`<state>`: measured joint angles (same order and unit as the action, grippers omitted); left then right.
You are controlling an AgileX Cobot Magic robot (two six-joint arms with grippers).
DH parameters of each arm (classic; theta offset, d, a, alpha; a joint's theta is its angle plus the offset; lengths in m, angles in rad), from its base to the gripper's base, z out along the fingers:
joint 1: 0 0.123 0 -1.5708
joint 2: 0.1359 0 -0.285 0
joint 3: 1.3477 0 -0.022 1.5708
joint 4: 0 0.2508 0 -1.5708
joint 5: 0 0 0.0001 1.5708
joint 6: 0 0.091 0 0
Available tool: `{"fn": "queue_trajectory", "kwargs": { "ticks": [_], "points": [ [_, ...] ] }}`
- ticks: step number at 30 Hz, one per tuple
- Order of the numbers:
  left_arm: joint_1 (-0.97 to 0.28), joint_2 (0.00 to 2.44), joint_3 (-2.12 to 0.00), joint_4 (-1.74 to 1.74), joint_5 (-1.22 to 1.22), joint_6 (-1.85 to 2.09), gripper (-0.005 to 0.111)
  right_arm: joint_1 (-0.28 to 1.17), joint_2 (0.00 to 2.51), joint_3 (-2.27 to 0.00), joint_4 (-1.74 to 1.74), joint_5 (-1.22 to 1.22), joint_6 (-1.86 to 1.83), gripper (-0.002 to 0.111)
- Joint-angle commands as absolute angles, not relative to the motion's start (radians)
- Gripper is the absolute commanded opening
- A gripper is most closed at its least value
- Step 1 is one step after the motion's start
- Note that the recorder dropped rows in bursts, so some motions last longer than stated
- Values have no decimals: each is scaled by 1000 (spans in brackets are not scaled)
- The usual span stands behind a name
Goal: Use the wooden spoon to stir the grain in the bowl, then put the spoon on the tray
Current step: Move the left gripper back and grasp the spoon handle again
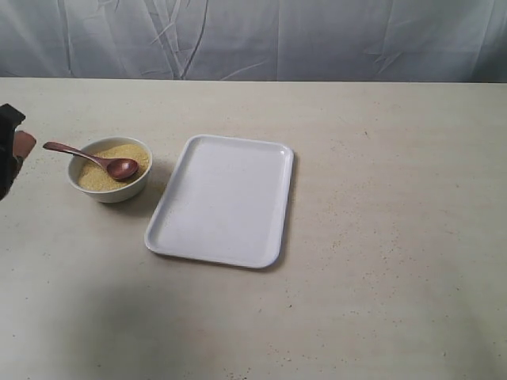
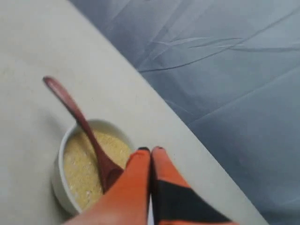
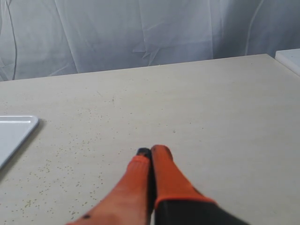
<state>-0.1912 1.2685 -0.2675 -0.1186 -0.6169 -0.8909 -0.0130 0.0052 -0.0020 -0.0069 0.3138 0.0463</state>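
Observation:
A small white bowl (image 1: 108, 187) (image 2: 60, 174) of yellow-tan grain (image 1: 99, 177) (image 2: 79, 171) stands left of the white tray (image 1: 222, 200). The dark reddish-brown wooden spoon (image 1: 93, 159) (image 2: 79, 119) rests in the bowl, scoop in the grain, handle sticking out over the rim to the left. My left gripper (image 1: 19, 144) (image 2: 150, 150) is at the far left edge of the exterior view, apart from the spoon handle, its orange fingers pressed together with nothing between them. My right gripper (image 3: 151, 152) is shut over bare table, holding nothing; it is outside the exterior view.
The table is pale and speckled, with a grey-white cloth backdrop (image 1: 261, 39) behind it. In the right wrist view a corner of the tray (image 3: 14, 133) shows at one side, and a white object's edge (image 3: 289, 58) sits at the table's far corner.

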Motion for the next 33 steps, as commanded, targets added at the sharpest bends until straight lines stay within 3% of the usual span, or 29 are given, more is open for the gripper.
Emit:
{"fn": "queue_trajectory", "kwargs": {
  "ticks": [1,8,11,14,16,22,33],
  "points": [
    [-131,1398,-334,66,-577,-1211,0,-10,0,0,-6,304,45,0],
    [55,1570,-463,501,-652,-1576,7,-10,0,0,-6,304,45,0],
    [143,1634,-483,635,-754,-1667,20,-10,0,0,-6,304,45,0],
    [242,1717,-490,709,-845,-1667,44,-10,0,0,-6,304,45,0],
    [284,1788,-494,734,-892,-1661,52,-10,0,0,-6,304,45,0],
    [311,2015,-615,812,-1102,-1636,54,-10,0,0,-6,304,45,0],
    [311,2180,-794,839,-1174,-1604,55,-10,0,0,-6,304,45,0]
  ]
}}
